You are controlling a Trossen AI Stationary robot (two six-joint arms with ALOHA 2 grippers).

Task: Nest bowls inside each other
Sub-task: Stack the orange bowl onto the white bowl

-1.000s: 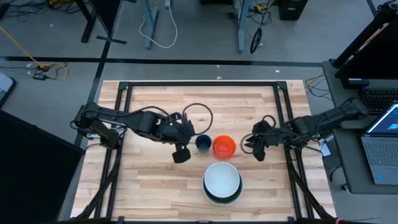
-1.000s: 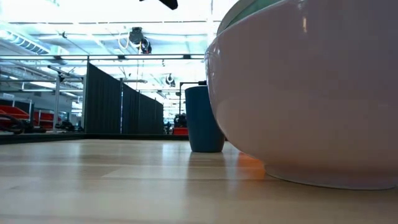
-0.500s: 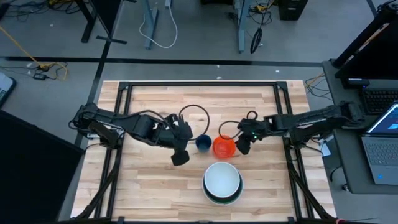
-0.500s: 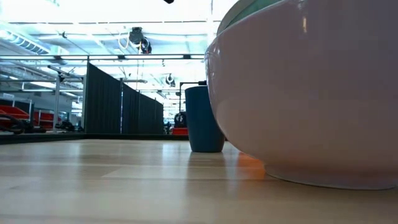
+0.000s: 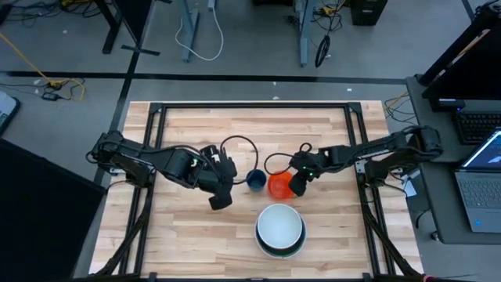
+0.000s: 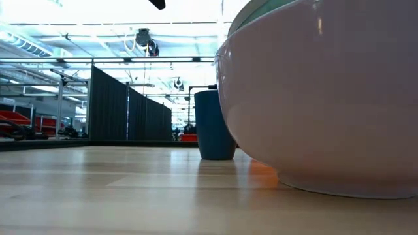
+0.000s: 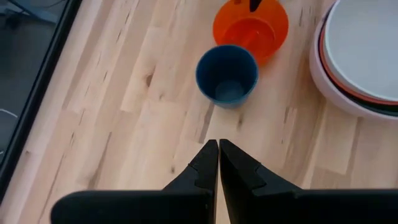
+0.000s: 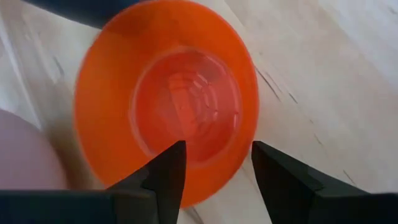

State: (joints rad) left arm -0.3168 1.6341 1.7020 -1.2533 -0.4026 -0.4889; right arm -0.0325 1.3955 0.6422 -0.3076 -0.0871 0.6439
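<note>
- The left gripper (image 5: 220,201) hangs over the wooden table (image 5: 188,235), left of the middle, with its two dark fingers (image 7: 206,167) pressed together and holding nothing.
- The tiny dark blue bowl (image 5: 255,180) stands upright on the table near the middle, well ahead of the left gripper's shut tips and apart from them. It is a small round cup-like shape, plain, deep blue inside and out; the low view shows it as a straight-sided blue pot (image 6: 214,125).
- The small orange bowl (image 5: 281,185) stands just to the right of the blue one, the two almost rim to rim. It is round, bright and glossy, with a flat paler base ringed by a wide sloping wall (image 8: 168,102).
- The right gripper (image 5: 298,185) is at the orange bowl's right edge. Its fingers (image 8: 166,176) stand apart, with the bowl's near rim between them; whether they touch the rim cannot be told.
- The stack of larger bowls (image 5: 280,231) sits toward the table's front edge, in front of the orange bowl. A small white bowl lies on top, inside a red one whose rim (image 7: 323,67) shows as a thin line, with a green rim below and a large pink bowl (image 6: 326,98) outermost.
- That outer pink wall fills the right of the low view, smooth and plain, with a green rim (image 6: 274,8) showing above it.
</note>
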